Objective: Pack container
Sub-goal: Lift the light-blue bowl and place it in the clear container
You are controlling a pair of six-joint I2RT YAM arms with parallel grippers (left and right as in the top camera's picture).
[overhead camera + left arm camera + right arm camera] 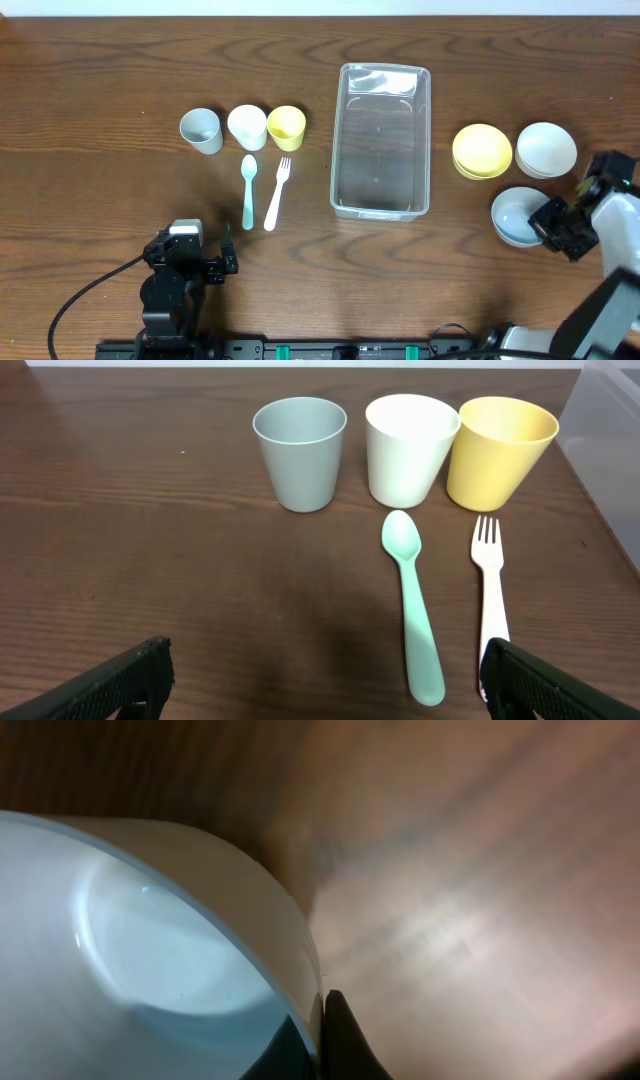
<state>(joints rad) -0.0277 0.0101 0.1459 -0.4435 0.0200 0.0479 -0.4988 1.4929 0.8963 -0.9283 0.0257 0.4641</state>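
Container (380, 150) lies at mid-bench, nearer the far edge, long side running far to near. Right gripper (544, 223), close to the right edge, is clamped on the rim of a pale blue bowl (510, 212); the container lies well apart to its left. Left gripper (228, 262), by the near edge, stands wide, holding nothing.

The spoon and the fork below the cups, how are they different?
The spoon is mint green, the fork white. The spoon ends in a rounded bowl, the fork in tines. Both lie flat on the table, side by side.
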